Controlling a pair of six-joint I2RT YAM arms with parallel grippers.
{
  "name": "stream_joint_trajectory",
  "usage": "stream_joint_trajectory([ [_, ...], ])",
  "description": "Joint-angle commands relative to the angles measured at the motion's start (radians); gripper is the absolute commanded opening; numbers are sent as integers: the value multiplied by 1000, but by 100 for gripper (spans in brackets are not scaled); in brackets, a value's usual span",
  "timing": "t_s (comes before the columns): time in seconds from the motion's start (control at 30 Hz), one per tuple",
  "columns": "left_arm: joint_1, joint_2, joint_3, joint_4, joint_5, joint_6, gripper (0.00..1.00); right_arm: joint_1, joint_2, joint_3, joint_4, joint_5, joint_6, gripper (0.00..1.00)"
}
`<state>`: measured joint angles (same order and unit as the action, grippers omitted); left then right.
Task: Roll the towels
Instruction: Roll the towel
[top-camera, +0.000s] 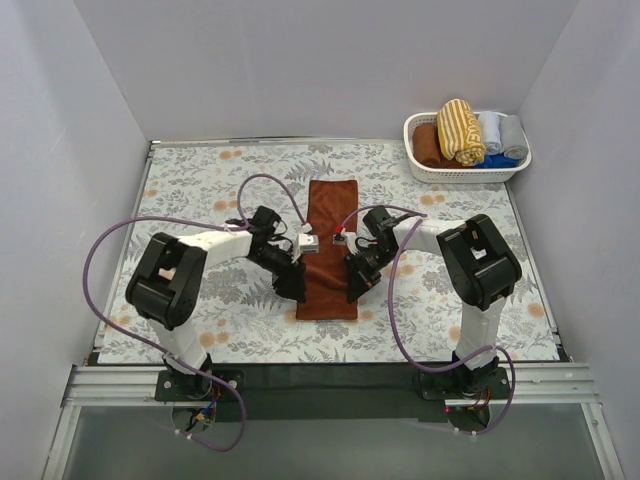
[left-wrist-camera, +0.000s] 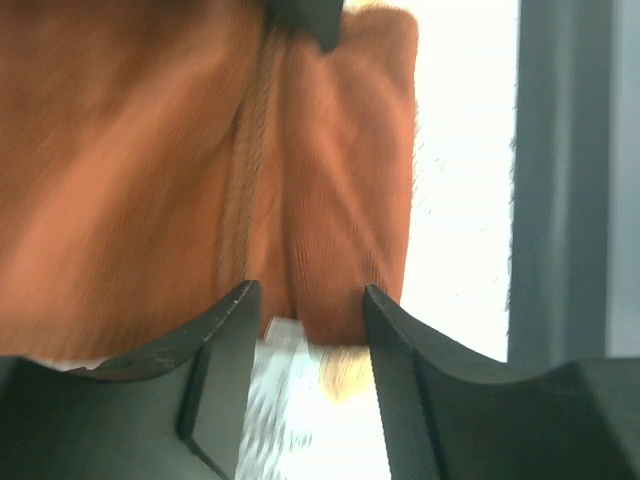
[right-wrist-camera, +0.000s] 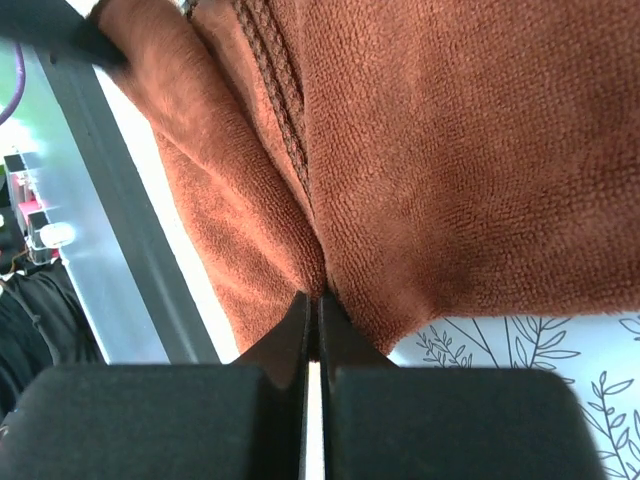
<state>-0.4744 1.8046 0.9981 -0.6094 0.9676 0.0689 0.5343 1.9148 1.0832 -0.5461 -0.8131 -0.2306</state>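
Note:
The long rust-brown towel (top-camera: 331, 215) lies lengthwise on the floral table, and both grippers are at its near end. My left gripper (top-camera: 296, 290) is at the towel's left edge. In the left wrist view this gripper (left-wrist-camera: 310, 295) is open, and the towel (left-wrist-camera: 130, 180) hangs just past its tips. My right gripper (top-camera: 355, 290) is at the right edge. The right wrist view shows that gripper (right-wrist-camera: 312, 300) shut on a pinched fold of the towel (right-wrist-camera: 450, 150). The mustard-yellow striped towel (top-camera: 460, 130) sits rolled in the basket.
A white basket (top-camera: 465, 172) stands at the table's back right corner. It also holds a brown roll (top-camera: 427, 145), grey rolls (top-camera: 500, 130) and a blue one (top-camera: 497, 160). Purple cables loop off both arms. White walls enclose the table.

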Motion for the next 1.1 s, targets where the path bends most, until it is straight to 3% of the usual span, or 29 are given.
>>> stream_joint_trajectory([
  [0.0, 92, -152, -44, -32, -95, 112, 44, -2, 3, 6, 18, 63, -3, 1],
  [0.23, 93, -359, -98, -21, -206, 215, 45, 0, 15, 23, 12, 37, -1, 1],
  [0.37, -59, -502, -160, 91, -372, 201, 49, 1, 23, 20, 6, 32, -1, 1],
  [0.4, -152, -537, -197, 144, -462, 203, 51, 1, 29, 23, 5, 34, -1, 1],
  [0.5, -300, -571, -245, 232, -553, 207, 55, 0, 38, 26, 3, 38, -3, 1],
  [0.67, -466, -562, -302, 293, -639, 218, 56, 1, 53, 29, 6, 43, 4, 1],
  [0.77, -510, -515, -302, 326, -668, 200, 56, 1, 64, 34, 5, 40, 5, 1],
  [0.9, -535, -462, -315, 367, -667, 177, 56, 0, 76, 41, 2, 38, 7, 1],
  [1.07, -538, -346, -317, 410, -780, 128, 52, 0, 86, 44, -5, 34, 2, 1],
])
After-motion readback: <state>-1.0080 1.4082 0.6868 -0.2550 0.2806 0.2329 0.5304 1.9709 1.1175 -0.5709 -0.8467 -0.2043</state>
